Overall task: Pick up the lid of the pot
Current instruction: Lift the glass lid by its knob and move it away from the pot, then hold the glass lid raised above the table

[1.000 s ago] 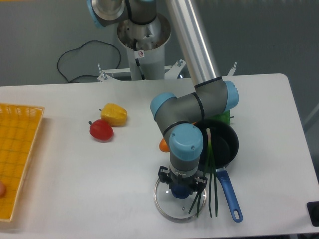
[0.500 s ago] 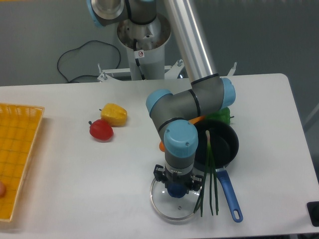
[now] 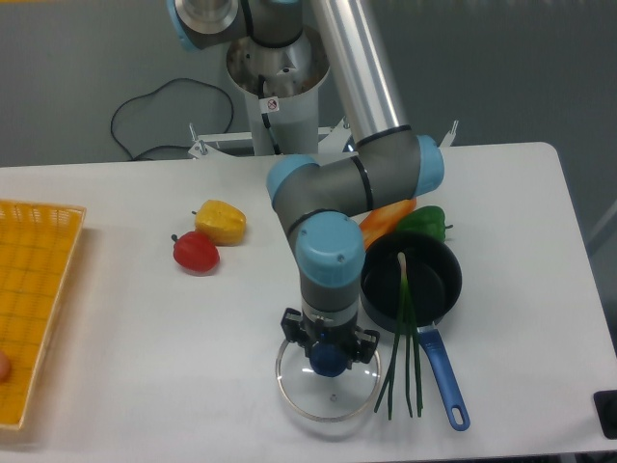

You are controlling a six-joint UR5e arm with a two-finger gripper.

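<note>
The grey robot arm (image 3: pixel 323 253) hides the far side of the one clear glass pot lid (image 3: pixel 333 400) and part of one orange vegetable (image 3: pixel 384 220), and one yellow plastic basket (image 3: pixel 77 220) is cut off. The two-finger gripper (image 3: pixel 330 359) is closed on the lid's blue knob, beside one round black pan (image 3: pixel 440 280). I count one yellow pepper (image 3: pixel 220 223), one red round vegetable (image 3: pixel 197 253), one green pepper (image 3: pixel 427 221).

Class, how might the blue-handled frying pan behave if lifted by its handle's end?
The frying pan would probably dip at its wide body, which sits far from the end of its handle. The thin green stalks lying across its rim might slide off.
</note>
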